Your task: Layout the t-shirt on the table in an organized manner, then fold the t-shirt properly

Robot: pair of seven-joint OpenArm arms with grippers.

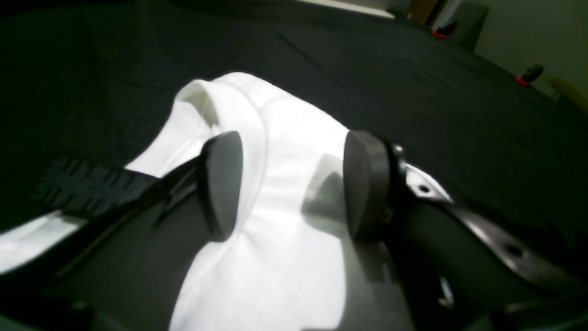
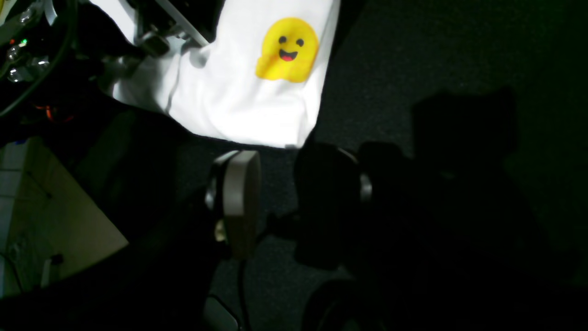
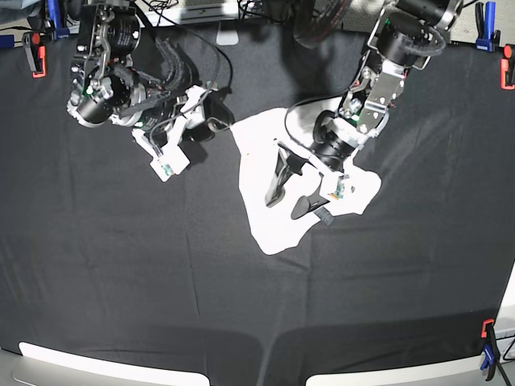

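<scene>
Meanwhile both pincers half open, empty: left pincer (image 3: pixel 299 186) over crumpled t-shirt (image 3: pixel 265 217), right pincer (image 3: pixel 179 141) w/ cables (image 3: pixel 211 60) behind.

Shirt: white t-shirt (image 2: pixel 229 92) at top centre, lying on the dark bench (image 2: pixel 436 59); its lower edge ends just above the jaws.
Print: a yellow smiling blob face (image 2: pixel 287 49) on the cloth, near the shirt's right edge.
Fold: a crease runs down the cloth left of the print.
Right gripper (image 2: pixel 285 202): jaws apart, nothing between them but dark bench; the left pad is pale and lit, the right one lost in shadow.
Other arm: metal parts and cables (image 2: pixel 156 32) over the shirt's top left corner.
Lower left: a pale floor (image 2: pixel 55 220) past the bench edge.
Right half: bare dark cloth with a heavy shadow.
</scene>
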